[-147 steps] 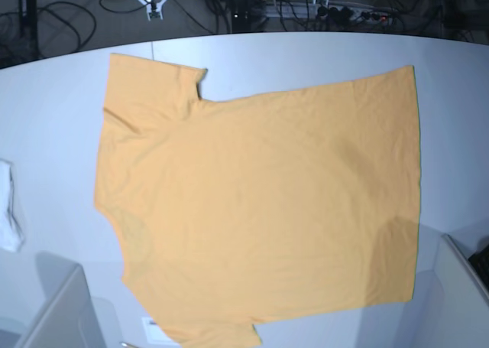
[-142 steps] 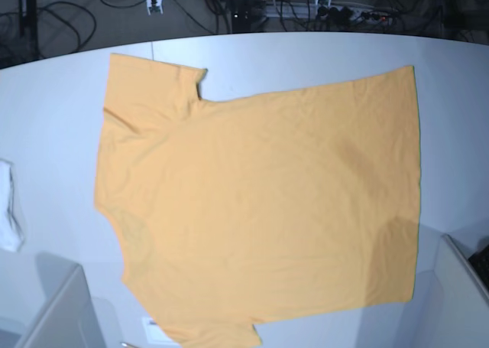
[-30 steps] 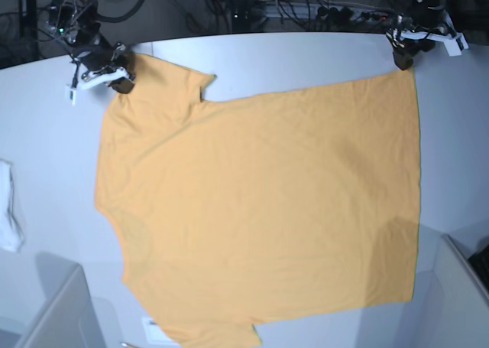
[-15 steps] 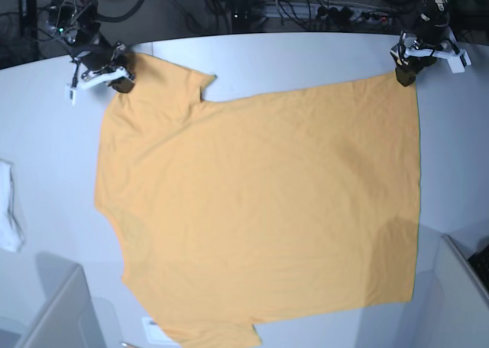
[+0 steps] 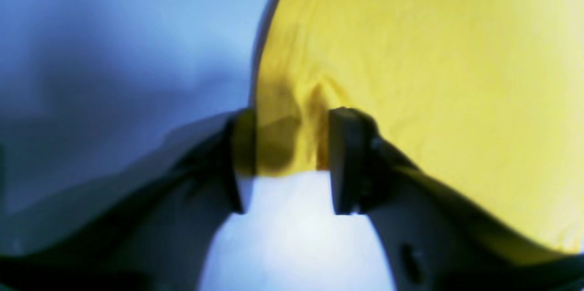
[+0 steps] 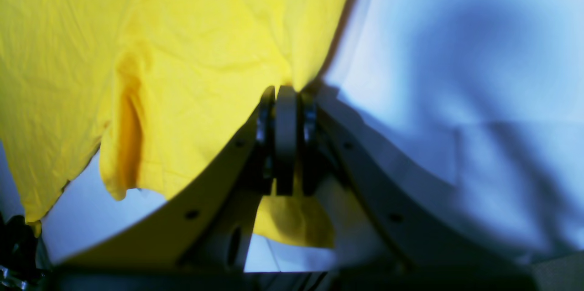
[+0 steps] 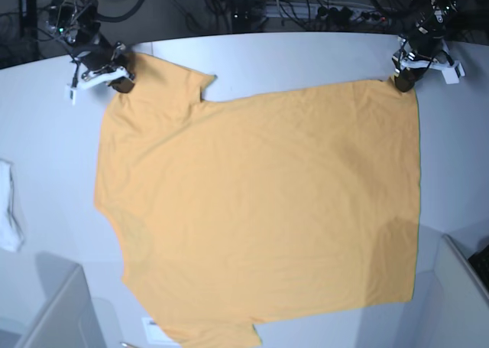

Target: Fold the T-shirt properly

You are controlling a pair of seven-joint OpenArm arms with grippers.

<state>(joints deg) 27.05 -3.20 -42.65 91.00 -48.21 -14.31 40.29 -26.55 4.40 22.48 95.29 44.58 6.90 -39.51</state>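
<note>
Plain light-orange cotton T-shirt (image 7: 260,210) spread flat on white table (image 7: 458,157), hem edge to far sleeve. Small white cloth (image 7: 9,210) at table's edge. Far corners: right gripper (image 6: 285,99) clamped tight on sleeve corner; left gripper (image 5: 285,145) straddles hem corner, jaws apart, fabric bunched between.

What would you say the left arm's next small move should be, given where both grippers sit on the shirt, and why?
Probably finish closing the left gripper before any lift. The right gripper is already shut on the T-shirt at its far sleeve corner, while the left one's jaws straddle the hem corner with a gap between them, the cloth only bunching there. Lifting now would likely raise one corner alone.
</note>
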